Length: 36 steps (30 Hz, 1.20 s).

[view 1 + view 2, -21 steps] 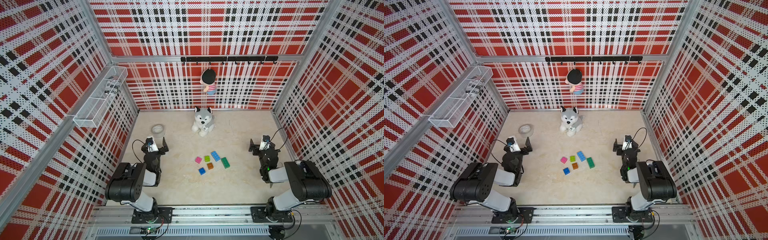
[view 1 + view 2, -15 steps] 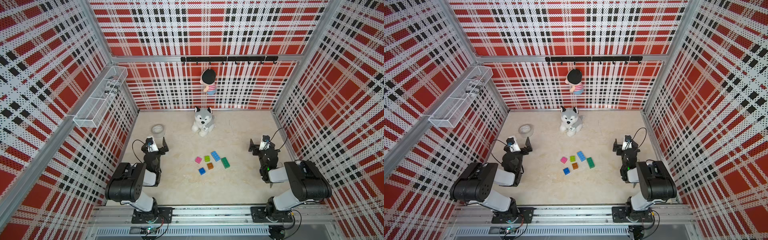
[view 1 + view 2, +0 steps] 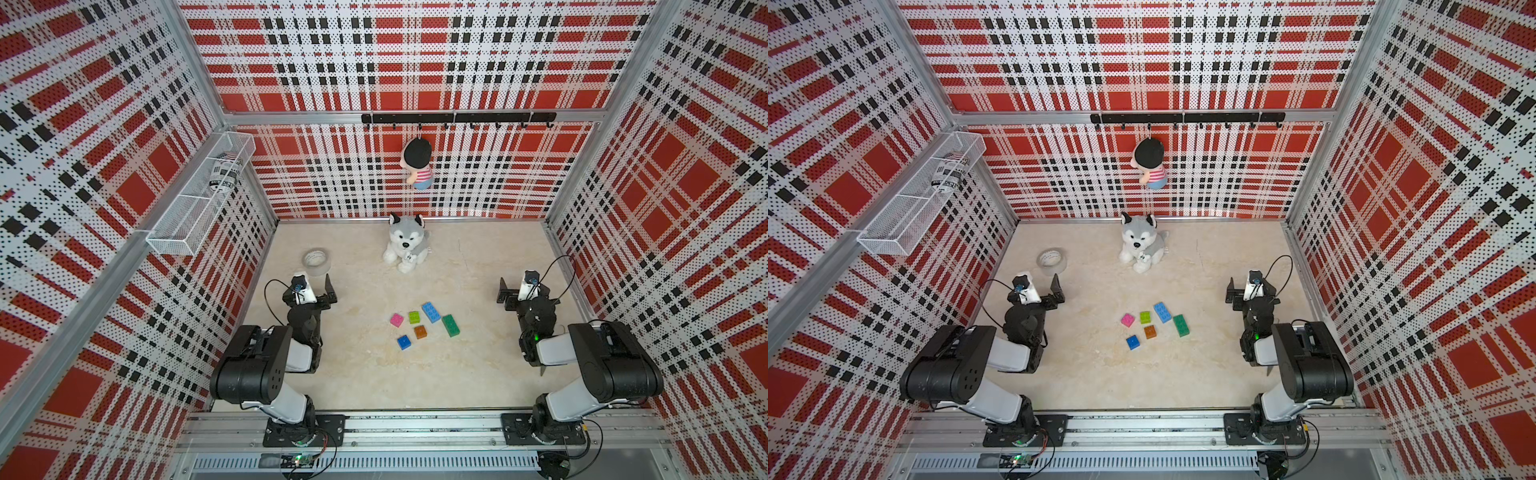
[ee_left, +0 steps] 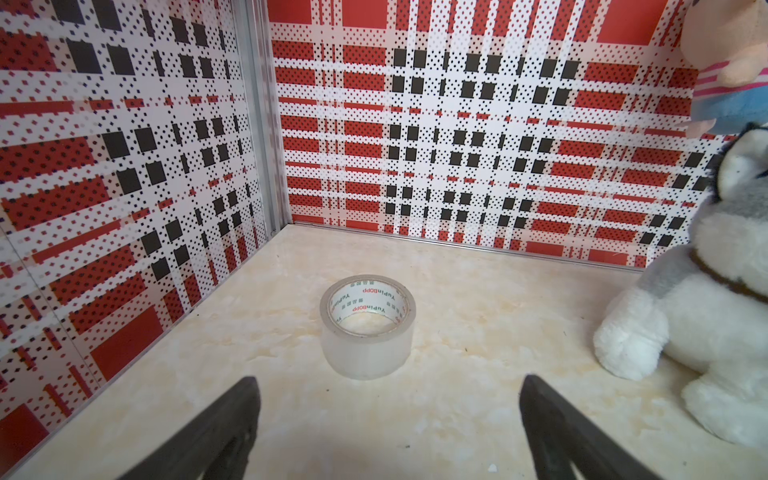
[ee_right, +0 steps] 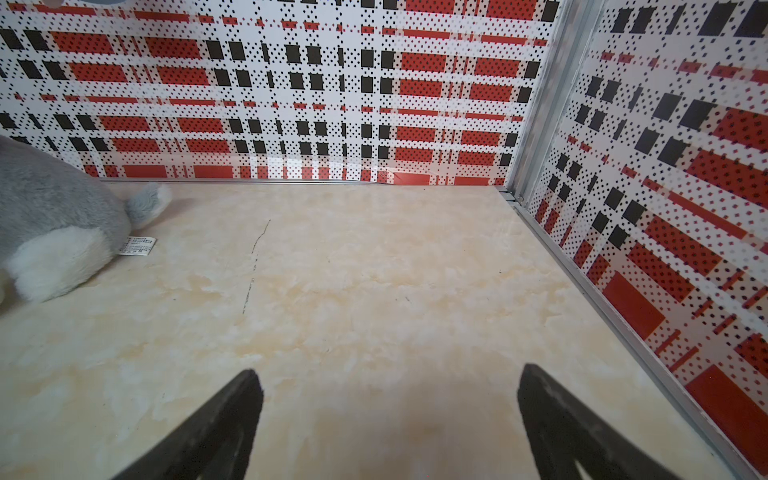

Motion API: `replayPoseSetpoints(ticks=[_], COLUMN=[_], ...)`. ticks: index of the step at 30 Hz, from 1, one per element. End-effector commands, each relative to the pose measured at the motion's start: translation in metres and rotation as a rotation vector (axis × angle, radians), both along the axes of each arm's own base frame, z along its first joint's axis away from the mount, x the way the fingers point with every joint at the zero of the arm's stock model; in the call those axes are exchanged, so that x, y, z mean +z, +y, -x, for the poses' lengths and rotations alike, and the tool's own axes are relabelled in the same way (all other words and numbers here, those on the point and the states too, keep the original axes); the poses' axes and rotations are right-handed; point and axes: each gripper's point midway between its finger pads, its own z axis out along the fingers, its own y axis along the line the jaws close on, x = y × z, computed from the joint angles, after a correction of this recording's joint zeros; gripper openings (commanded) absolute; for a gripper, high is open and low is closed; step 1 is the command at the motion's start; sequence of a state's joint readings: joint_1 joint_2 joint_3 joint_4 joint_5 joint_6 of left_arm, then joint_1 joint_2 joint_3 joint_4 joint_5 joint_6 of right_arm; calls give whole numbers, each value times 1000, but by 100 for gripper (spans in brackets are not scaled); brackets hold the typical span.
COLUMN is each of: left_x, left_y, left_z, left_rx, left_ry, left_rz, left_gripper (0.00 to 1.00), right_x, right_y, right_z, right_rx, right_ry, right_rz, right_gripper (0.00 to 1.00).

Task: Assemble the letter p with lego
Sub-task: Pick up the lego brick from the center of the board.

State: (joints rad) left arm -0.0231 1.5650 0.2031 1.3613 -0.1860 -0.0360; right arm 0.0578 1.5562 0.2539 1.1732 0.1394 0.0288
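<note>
Several lego bricks lie loose and apart on the beige table, between the arms in both top views: pink (image 3: 397, 319), lime green (image 3: 414, 317), light blue (image 3: 431, 311), dark green (image 3: 450, 325), orange (image 3: 420, 331) and dark blue (image 3: 404, 342). None is joined to another. My left gripper (image 3: 314, 287) is held up above the table at the left side, open and empty, well left of the bricks. My right gripper (image 3: 519, 291) is held up at the right side, open and empty too. Neither wrist view shows any brick; the left gripper (image 4: 386, 384) and right gripper (image 5: 386, 376) have only bare table between their fingers.
A clear tape roll (image 3: 316, 262) stands just beyond the left gripper, also in the left wrist view (image 4: 368, 326). A husky plush (image 3: 405, 245) sits at the back middle. A doll (image 3: 417, 164) hangs on the back wall. A wire basket (image 3: 199, 195) hangs on the left wall.
</note>
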Motion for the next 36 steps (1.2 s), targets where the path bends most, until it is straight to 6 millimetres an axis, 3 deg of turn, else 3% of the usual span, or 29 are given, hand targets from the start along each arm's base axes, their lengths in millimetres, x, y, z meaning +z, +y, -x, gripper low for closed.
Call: replayPoseSetpoints(ticks=[1,11,13,16,19,22,29,32,36], left_x=[8,8,10,26,56,83,130,140,130], left_y=[1,1,10,17,14,-13,-123,-170,-226], left_z=[-5,-5,-3,0,0,-8,-20,-23,-11], left_rx=[-10,-14,35,103,207,196,75,-20,-177], left_ry=[-27,-28,-36,-32,-20,13,139,233,367], left_rz=[-10,-1,13,17,23,47,-36,-34,-23], left_gripper=[98,98,98,98,98,98,98,98,98], right_x=[6,5,5,20,35,35,22,22,37], right_y=[2,2,3,7,14,23,66,89,116], right_z=[-4,-9,-9,-16,-21,-25,-10,3,23], right_rx=[0,22,29,47,64,35,23,118,251], right_ry=[-24,-5,-3,49,120,233,566,655,664], right_rz=[4,-17,-17,-8,-46,-69,-41,-138,-157], right_gripper=[100,100,100,100,100,99,97,100,100])
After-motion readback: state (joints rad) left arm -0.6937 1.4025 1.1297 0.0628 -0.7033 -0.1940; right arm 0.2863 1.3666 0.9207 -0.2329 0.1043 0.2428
